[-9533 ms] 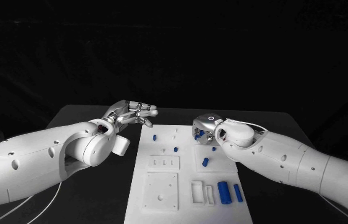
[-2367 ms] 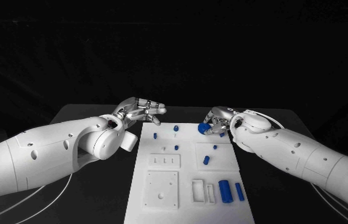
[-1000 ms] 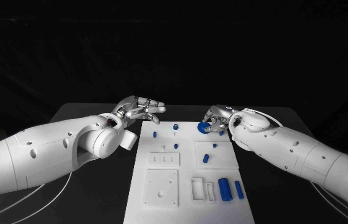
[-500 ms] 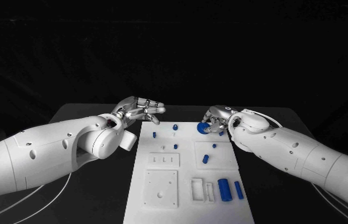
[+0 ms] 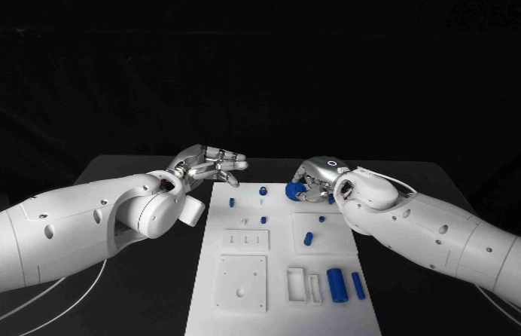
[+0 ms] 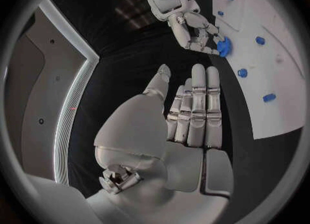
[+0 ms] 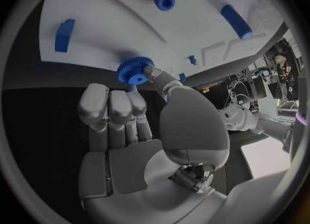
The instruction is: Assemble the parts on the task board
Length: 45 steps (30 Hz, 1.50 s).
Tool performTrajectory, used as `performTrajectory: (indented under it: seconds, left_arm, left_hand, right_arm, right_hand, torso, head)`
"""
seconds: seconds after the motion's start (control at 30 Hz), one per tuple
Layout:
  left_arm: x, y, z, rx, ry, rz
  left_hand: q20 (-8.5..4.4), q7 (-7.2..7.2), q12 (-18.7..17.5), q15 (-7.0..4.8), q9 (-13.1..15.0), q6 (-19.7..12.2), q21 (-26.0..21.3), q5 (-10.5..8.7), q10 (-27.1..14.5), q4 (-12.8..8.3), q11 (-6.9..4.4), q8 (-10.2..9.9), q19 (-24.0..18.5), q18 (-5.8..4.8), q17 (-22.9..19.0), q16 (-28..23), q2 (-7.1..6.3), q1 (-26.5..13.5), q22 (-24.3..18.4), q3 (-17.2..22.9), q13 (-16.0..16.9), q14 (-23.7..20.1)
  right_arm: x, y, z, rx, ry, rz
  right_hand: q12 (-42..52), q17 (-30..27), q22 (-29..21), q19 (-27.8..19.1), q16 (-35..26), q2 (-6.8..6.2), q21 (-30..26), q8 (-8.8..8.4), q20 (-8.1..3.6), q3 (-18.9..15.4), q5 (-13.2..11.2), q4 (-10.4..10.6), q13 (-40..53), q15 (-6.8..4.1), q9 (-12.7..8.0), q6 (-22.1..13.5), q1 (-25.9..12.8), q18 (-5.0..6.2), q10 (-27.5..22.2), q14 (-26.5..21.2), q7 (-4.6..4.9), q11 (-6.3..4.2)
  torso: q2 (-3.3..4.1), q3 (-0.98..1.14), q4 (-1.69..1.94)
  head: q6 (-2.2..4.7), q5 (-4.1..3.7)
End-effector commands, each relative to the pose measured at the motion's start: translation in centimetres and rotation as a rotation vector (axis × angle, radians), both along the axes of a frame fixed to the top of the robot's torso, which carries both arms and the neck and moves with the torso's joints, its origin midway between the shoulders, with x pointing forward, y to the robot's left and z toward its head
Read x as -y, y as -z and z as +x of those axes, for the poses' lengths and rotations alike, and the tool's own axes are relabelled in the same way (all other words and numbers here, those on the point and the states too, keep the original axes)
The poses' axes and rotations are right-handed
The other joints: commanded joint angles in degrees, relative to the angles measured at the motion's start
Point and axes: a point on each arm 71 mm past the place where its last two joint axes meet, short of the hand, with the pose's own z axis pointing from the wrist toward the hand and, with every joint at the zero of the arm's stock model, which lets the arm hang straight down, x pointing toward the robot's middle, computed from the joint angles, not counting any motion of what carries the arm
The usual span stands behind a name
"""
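Note:
The white task board [image 5: 245, 306] lies in the middle of the black table. My right hand [image 5: 317, 179] is over the board's far right corner and pinches a blue gear [image 5: 293, 191] between thumb and a finger; the gear [image 7: 134, 70] sits just above the board's edge [image 7: 116, 38]. In the left wrist view the same gear [image 6: 223, 47] shows at the right hand's fingertips [image 6: 205, 37]. My left hand [image 5: 213, 163] hovers off the board's far left corner, fingers straight and side by side, holding nothing. Small blue pegs [image 5: 263, 191] stand on the far part of the board.
More blue parts lie on the board: a short piece [image 5: 307, 239] mid-right and two long cylinders [image 5: 336, 284] near the front right. White recessed plates [image 5: 241, 283] take up the board's front left. Bare black table [image 5: 130, 178] flanks the board on both sides.
My right hand has shifted left with the blue gear, further over the board's far edge. The left hand has stayed where it was.

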Motion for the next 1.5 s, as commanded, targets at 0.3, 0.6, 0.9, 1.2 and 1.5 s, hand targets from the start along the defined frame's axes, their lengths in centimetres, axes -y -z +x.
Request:
performTrajectory:
  seconds: [0.3, 0.6, 0.9, 1.2, 1.5]
  left_arm:
    - [0.1, -0.2, -0.1, 0.009, 0.009, -0.001]
    - [0.2, -0.2, -0.1, 0.009, 0.012, -0.001]
    - [0.4, -0.2, -0.1, 0.009, 0.015, -0.002]
    - [0.6, -0.2, -0.1, 0.010, 0.020, -0.003]
    - [0.7, -0.2, -0.1, 0.010, 0.023, -0.003]
  left_hand:
    - [0.10, 0.06, -0.1, 0.05, 0.1, -0.1, 0.1, 0.24, -0.3, -0.2, -0.07, 0.0, -0.3, 0.94, -0.1, 0.1, -0.26, 0.2, 0.1, 0.3, 0.1, -0.2]
    - [0.10, 0.06, -0.1, 0.05, 0.1, -0.1, 0.1, 0.24, -0.3, -0.2, -0.07, 0.0, -0.3, 0.94, -0.1, 0.1, -0.26, 0.2, 0.1, 0.3, 0.1, -0.2]
    - [0.10, 0.06, -0.1, 0.05, 0.1, -0.1, 0.1, 0.24, -0.3, -0.2, -0.07, 0.0, -0.3, 0.94, -0.1, 0.1, -0.26, 0.2, 0.1, 0.3, 0.1, -0.2]
    - [0.09, 0.04, -0.1, 0.04, 0.1, -0.1, 0.0, 0.30, -0.2, -0.1, -0.09, 0.0, -0.2, 0.93, -0.1, 0.1, -0.27, 0.3, 0.1, 0.3, 0.1, -0.2]
    - [0.09, 0.04, -0.1, 0.04, 0.1, -0.1, 0.0, 0.30, -0.2, -0.1, -0.09, 0.0, -0.2, 0.93, -0.1, 0.1, -0.27, 0.3, 0.1, 0.3, 0.1, -0.2]
  right_arm:
    - [-2.8, -2.2, -2.0, 0.144, -0.017, 0.030]
    - [-5.9, -2.1, -2.7, 0.143, -0.062, 0.046]
    - [-8.3, -0.7, -2.9, 0.123, -0.091, 0.024]
    - [-9.4, 0.9, -2.5, 0.085, -0.092, -0.022]
    - [-9.7, 1.8, -2.1, 0.056, -0.072, -0.063]
  right_hand:
    - [-0.2, -0.1, 7.6, 0.5, -0.3, -1.05, 1.5, 0.41, -0.64, 1.5, 0.1, 0.4, 0.3, -0.64, 0.1, 3.3, -0.2, -0.60, 0.5, -0.1, -0.79, -0.26]
    - [-0.4, -0.2, 7.6, 0.5, -0.3, -1.12, 1.4, 0.39, -0.64, 1.5, 0.1, 0.5, 0.2, -0.63, 0.1, 3.2, -0.2, -0.61, 0.5, -0.1, -0.74, -0.20]
    - [-0.5, -0.3, 7.6, 0.5, -0.4, -1.14, 1.4, 0.40, -0.67, 1.4, 0.1, 0.5, 0.2, -0.63, 0.1, 2.9, -0.2, -0.61, 0.5, -0.1, -0.67, -0.17]
    - [-0.6, -0.4, 7.5, 0.4, -0.5, -1.00, 1.2, 0.40, -0.65, 1.1, -0.1, 0.5, 0.2, -0.62, 0.1, 2.8, -0.3, -0.60, 0.5, -0.1, -0.66, -0.16]
    - [-1.1, -0.7, 7.4, 0.3, -0.8, -0.81, 0.7, 0.39, -0.60, 0.6, -0.6, 0.6, -0.1, -0.58, 0.0, 2.6, -0.3, -0.57, 0.2, -0.2, -0.62, -0.11]
  torso:
    - [0.05, -0.01, -0.04]
    - [0.14, -0.01, 0.14]
    - [0.16, -0.04, 0.15]
    - [0.16, 0.00, 0.11]
    - [0.17, 0.09, -0.01]
  head:
    - [0.46, 0.37]
    - [0.54, 0.71]
    - [0.48, 0.84]
    - [0.32, 0.95]
    - [0.30, 1.01]
